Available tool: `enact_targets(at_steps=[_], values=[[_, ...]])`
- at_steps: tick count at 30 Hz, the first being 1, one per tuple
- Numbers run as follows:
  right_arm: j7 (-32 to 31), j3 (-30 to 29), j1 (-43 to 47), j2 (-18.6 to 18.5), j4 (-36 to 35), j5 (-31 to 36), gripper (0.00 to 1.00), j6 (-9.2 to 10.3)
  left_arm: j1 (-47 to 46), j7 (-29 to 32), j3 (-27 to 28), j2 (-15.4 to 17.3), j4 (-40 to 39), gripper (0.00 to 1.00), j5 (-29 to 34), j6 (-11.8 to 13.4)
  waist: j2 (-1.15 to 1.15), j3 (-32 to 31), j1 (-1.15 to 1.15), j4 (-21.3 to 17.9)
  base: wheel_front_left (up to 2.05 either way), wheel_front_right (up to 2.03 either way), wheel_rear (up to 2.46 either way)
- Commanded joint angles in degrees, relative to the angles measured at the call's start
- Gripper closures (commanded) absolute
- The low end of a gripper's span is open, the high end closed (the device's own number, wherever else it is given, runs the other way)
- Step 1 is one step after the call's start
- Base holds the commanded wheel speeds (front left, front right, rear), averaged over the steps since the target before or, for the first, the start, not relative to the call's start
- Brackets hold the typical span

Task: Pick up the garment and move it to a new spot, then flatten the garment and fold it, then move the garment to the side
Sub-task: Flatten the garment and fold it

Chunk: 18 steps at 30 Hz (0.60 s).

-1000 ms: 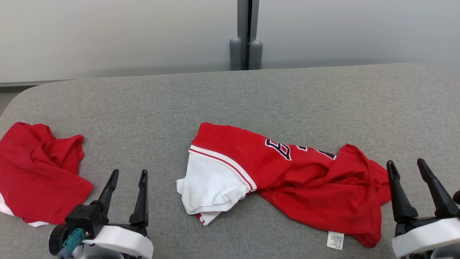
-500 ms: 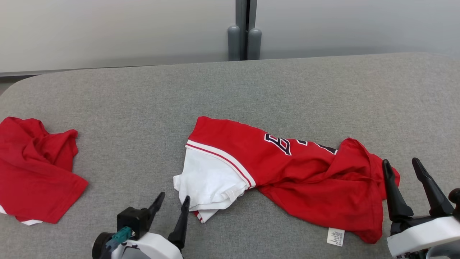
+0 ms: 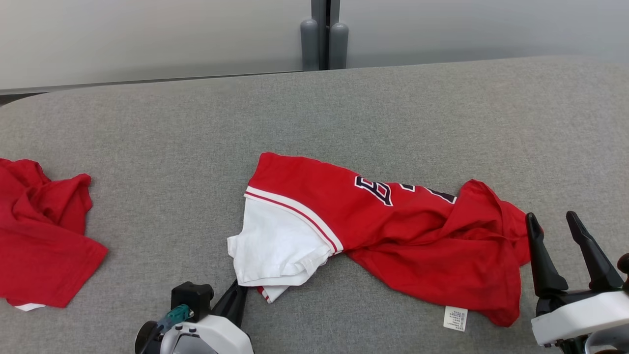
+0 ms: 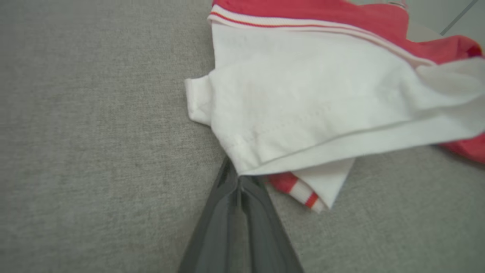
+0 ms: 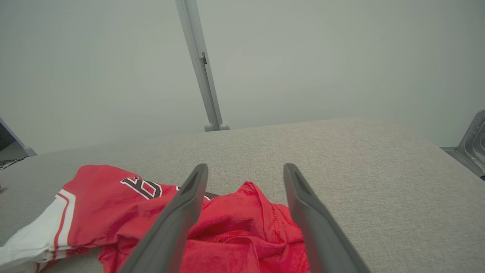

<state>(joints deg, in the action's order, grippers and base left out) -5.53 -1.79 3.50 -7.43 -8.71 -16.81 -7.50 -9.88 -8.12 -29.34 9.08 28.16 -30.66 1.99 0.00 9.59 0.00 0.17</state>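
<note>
The garment, a red shirt with a white sleeve and dark letters, lies crumpled on the grey surface, in the centre and right of the head view. The sleeve points to the lower left of the frame. A small white tag sticks out from the red hem at the lower right.

The left hand is at the bottom edge, left of centre. Its two fingers are pressed together, and their tips touch the lower corner of the sleeve hem. Whether some cloth is caught between them cannot be told.

The right hand is at the lower right corner. Its fingers are wide apart and hold nothing, and the finger nearer the centre is just beside the red edge of the garment.

A second red cloth lies bunched at the left edge of the frame, well apart from the garment.
</note>
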Motion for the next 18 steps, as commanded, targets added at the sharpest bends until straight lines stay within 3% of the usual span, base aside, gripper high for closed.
enact_targets(at_steps=[1,8,18], values=[[0.38,-0.29,-0.46,-0.1,-0.02,-0.2,0.0,0.02,-0.76,-0.18,0.1,0.32,0.19,1.0,0.3,-0.32,0.0,0.0,0.0,0.03,0.0,0.0,0.0],[0.45,-0.54,-0.12,0.07,0.24,-0.68,0.0,0.02,-1.27,-2.94,0.28,1.1,-0.7,1.0,0.95,-0.19,0.0,-0.19,0.0,0.48,0.0,0.0,0.0],[0.42,-2.33,-0.03,-0.32,0.14,-0.45,0.0,0.02,-0.01,-5.58,3.01,4.72,-11.44,1.0,3.42,4.36,0.0,-0.29,0.0,1.44,0.0,0.0,0.0]])
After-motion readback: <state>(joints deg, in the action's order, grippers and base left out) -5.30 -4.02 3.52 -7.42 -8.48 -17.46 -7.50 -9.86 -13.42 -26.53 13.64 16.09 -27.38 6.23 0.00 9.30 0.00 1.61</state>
